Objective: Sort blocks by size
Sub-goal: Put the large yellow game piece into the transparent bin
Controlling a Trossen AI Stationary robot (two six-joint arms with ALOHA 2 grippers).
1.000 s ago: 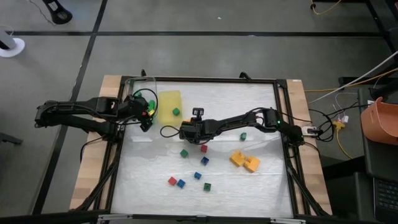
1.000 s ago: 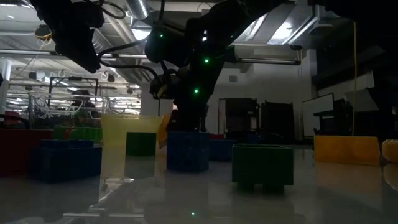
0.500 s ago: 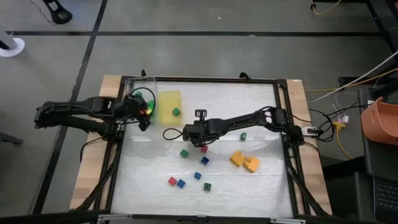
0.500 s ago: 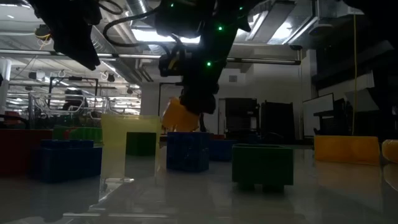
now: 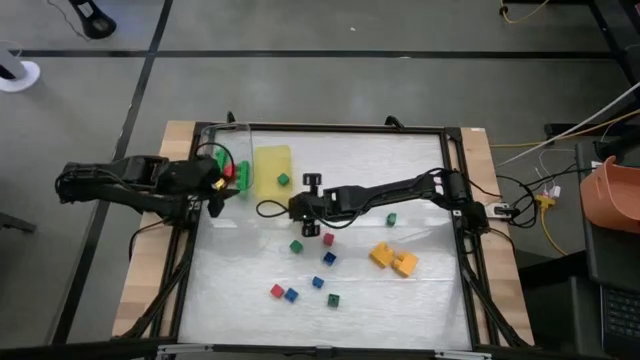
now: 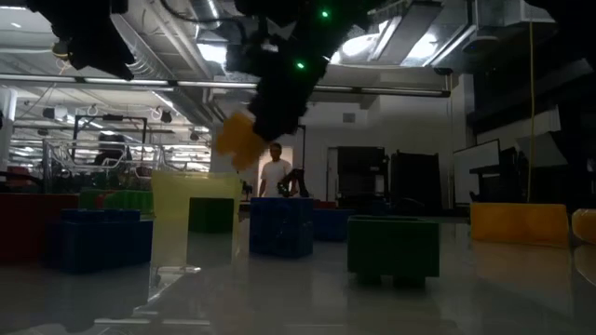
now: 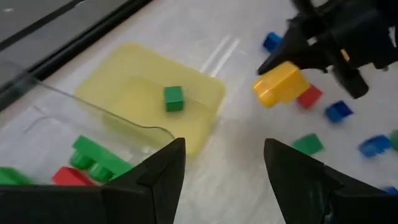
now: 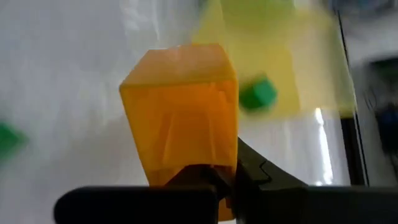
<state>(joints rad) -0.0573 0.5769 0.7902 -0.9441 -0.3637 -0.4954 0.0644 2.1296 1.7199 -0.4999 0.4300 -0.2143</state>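
Now that the right gripper (image 7: 323,53) has lifted clear of the table clenched on an orange brick (image 8: 180,106), the brick hangs just right of the yellow tray (image 5: 272,168), probably bound for the clear container (image 7: 68,134), while the left gripper (image 7: 224,171) waits open beside it.

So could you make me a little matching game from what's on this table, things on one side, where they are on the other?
Things:
1. orange brick
2. small green cube
3. long green brick
4. two orange bricks

Places:
A. in the clear container
B. on the yellow tray
C. held in the right tool
D. lying on the table

Pairs: 1-C, 2-B, 3-A, 4-D
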